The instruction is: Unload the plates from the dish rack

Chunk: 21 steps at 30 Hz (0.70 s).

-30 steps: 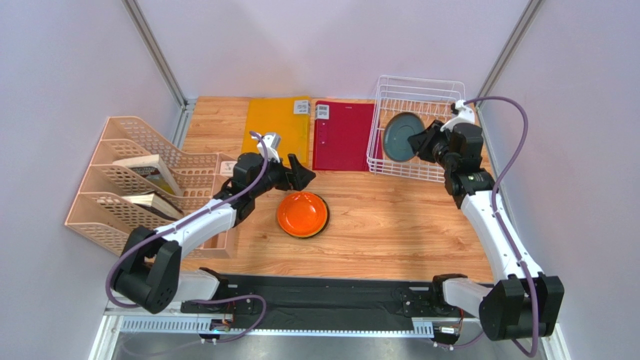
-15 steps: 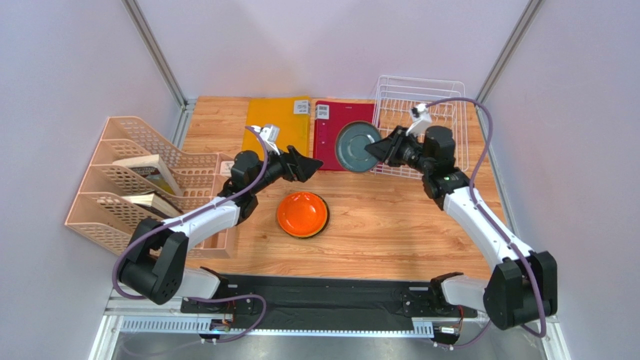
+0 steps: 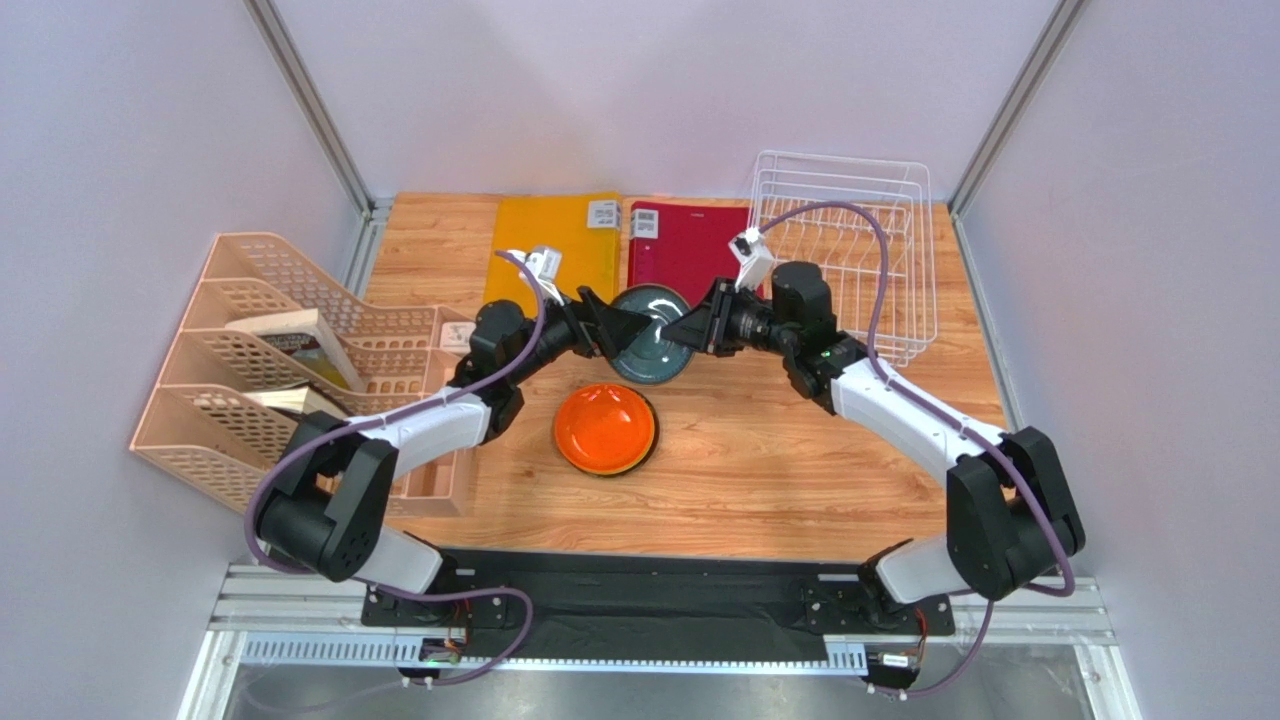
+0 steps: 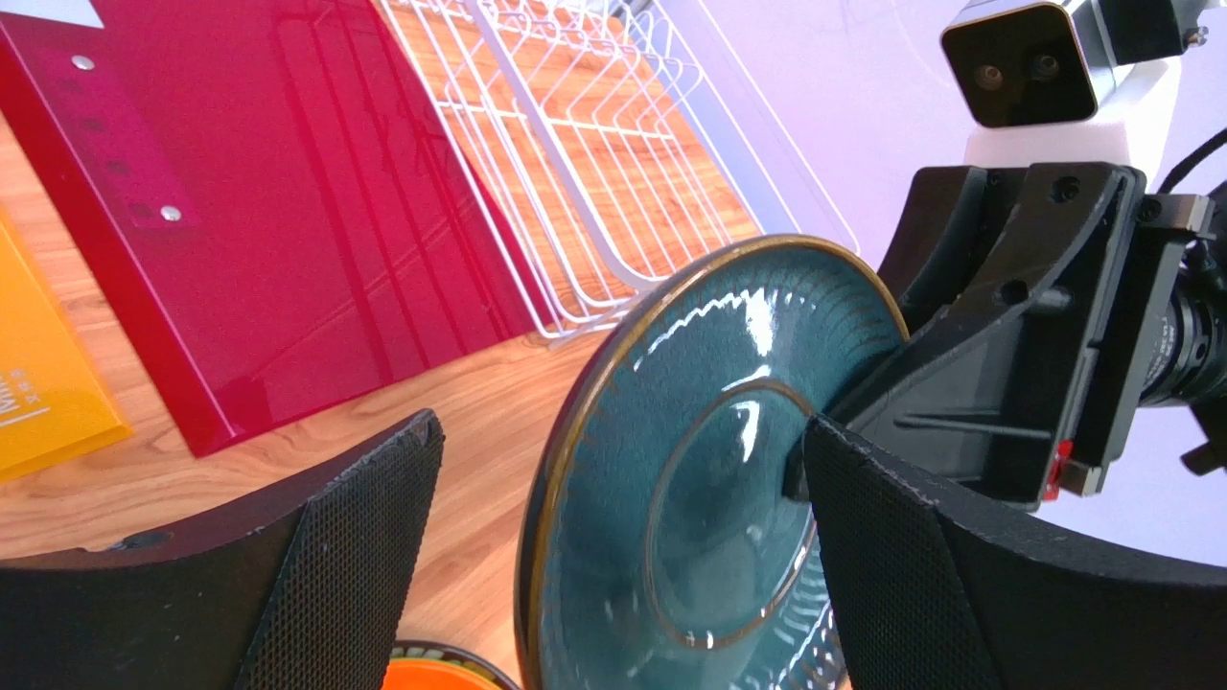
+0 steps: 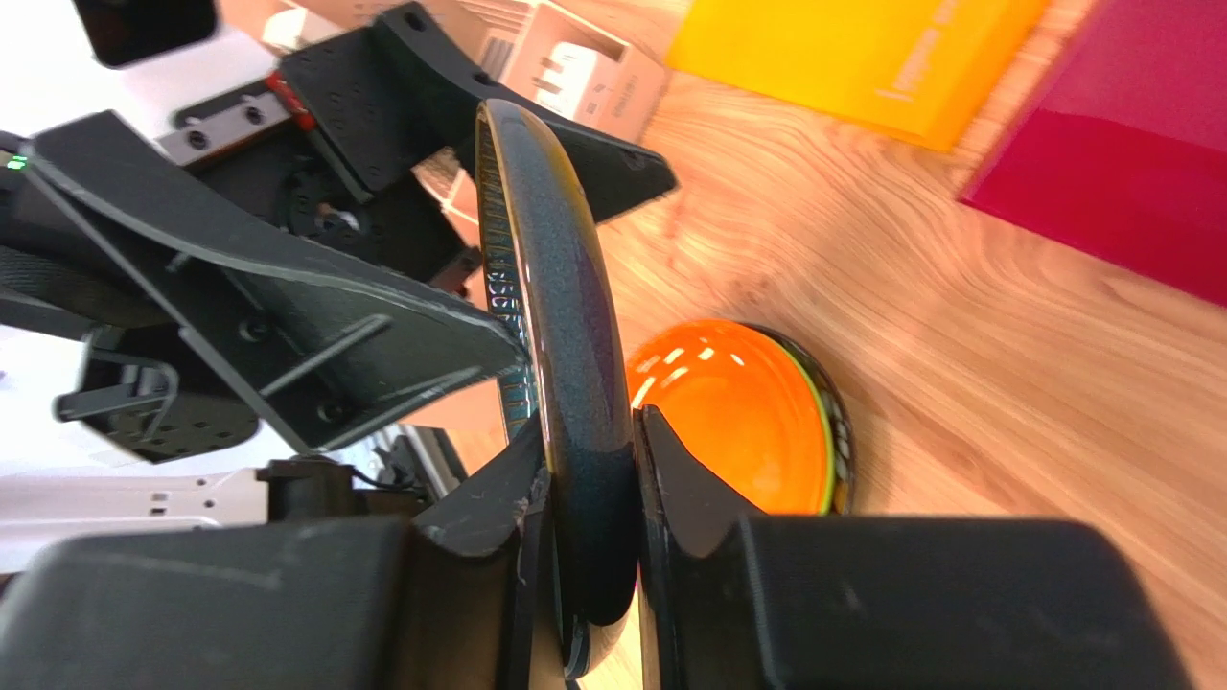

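My right gripper (image 3: 688,330) (image 5: 591,431) is shut on the rim of the dark grey-teal plate (image 3: 646,336) (image 4: 691,475) (image 5: 555,288), holding it on edge above the middle of the table. My left gripper (image 3: 604,327) (image 4: 619,431) is open, with its fingers on either side of that plate's opposite rim and not pressing it. The orange plate (image 3: 604,429) (image 5: 735,417) lies on the table below, with a green and a dark rim showing under it. The white wire dish rack (image 3: 903,255) (image 4: 576,173) stands at the back right with no plates in it.
An orange folder (image 3: 553,248) and a red folder (image 3: 684,248) (image 4: 259,216) lie flat at the back. A beige file organiser (image 3: 241,435) holding books stands at the left edge. Grey walls close in both sides.
My right arm has carried the grey-teal plate out of the dish rack and leftward to the table's middle, between my left gripper's open fingers. The left gripper has turned towards it.
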Tool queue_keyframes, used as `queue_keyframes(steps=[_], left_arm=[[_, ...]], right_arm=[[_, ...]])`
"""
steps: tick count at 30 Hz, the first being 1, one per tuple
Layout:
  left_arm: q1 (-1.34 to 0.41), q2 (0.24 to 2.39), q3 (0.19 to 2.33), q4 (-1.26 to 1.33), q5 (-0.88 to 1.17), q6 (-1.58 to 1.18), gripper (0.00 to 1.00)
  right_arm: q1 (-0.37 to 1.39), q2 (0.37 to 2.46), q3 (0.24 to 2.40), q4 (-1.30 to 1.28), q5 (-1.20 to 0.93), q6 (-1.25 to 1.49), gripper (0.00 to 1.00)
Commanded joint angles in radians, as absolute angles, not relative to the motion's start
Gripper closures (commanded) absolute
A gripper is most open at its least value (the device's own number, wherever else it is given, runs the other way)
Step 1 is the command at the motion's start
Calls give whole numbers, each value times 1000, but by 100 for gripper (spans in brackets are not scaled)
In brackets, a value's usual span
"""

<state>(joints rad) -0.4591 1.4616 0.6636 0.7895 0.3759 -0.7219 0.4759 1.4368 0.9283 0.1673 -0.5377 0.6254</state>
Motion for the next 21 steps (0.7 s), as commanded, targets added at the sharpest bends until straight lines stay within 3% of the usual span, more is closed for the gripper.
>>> queue_keyframes(steps=[1, 5, 11, 14, 17, 21], left_arm=[[-457, 1477, 654, 914, 377, -770, 7], [-456, 1483, 626, 945, 382, -805, 24], [-456, 1459, 554, 1014, 370, -841, 33], [-456, 1450, 535, 1011, 359, -845, 43], [-456, 1453, 531, 1008, 362, -848, 63], [-456, 1469, 531, 1008, 365, -859, 100]], right_arm=[[479, 1460, 992, 356, -603, 678, 100], [477, 1511, 991, 390, -607, 692, 100], [465, 1532, 996, 373, -565, 658, 100], [457, 1534, 992, 374, -563, 650, 100], [448, 1536, 991, 374, -563, 647, 100], [446, 1542, 994, 374, -574, 649, 100]])
